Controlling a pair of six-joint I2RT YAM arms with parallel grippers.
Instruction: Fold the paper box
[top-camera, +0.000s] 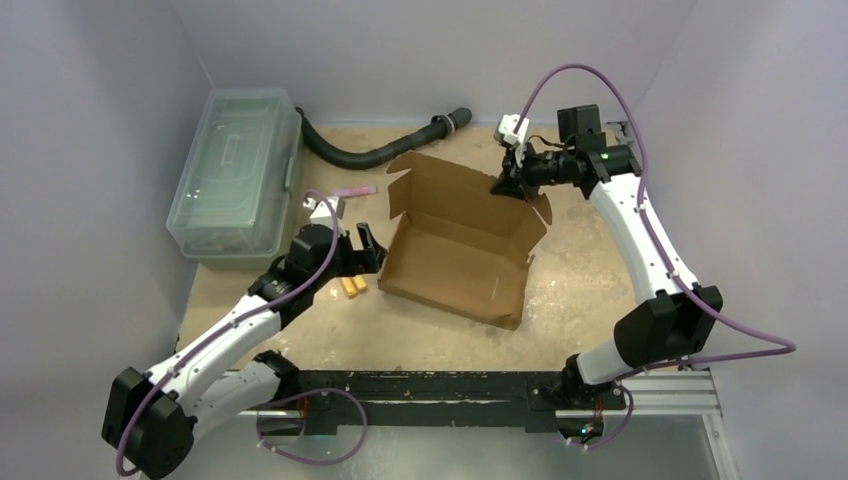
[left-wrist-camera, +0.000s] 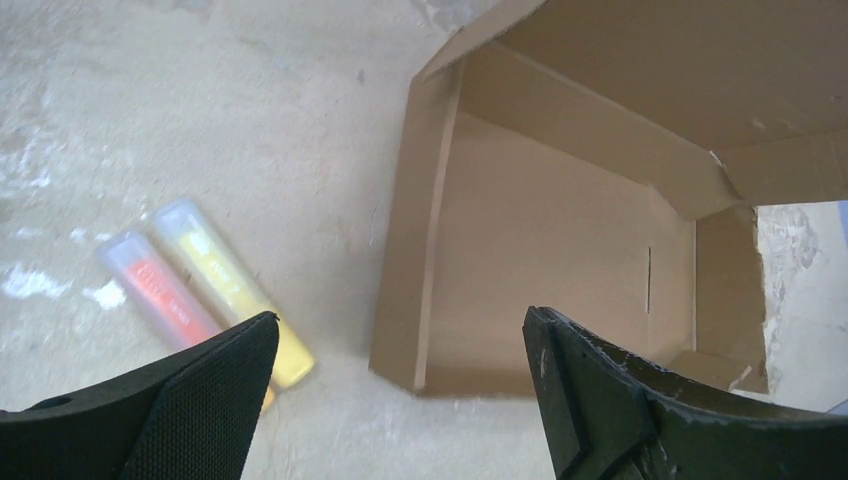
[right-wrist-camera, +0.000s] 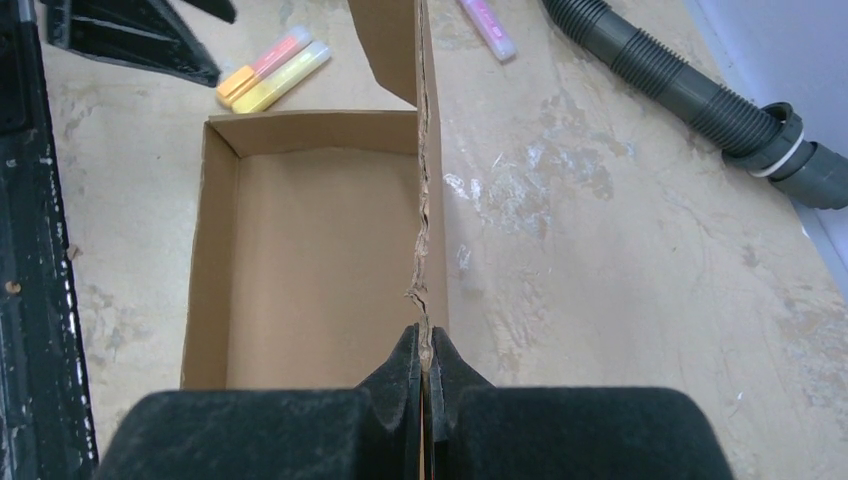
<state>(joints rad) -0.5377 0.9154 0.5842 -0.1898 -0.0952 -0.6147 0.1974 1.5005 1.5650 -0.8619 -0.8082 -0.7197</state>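
On the worktop (top-camera: 600, 280), about centre, sits the paper box (top-camera: 455, 262); tray part formed, side walls up; lid panel stands upright at the rear, not closed, tabs look untucked; I'd judge past halfway, with closing the lid left to do. The right pincer (top-camera: 505, 184) pinches the lid's edge; the left pincer (top-camera: 368, 252) is spread wide, empty, just beside the box's left wall. Surface is pale, scuffed, blotchy wood; two highlighters (top-camera: 350, 286), pink marker (top-camera: 355, 190), corrugated hose (top-camera: 380, 152), clear lidded bin (top-camera: 235, 170) lie around; plain pale room walls enclose it.
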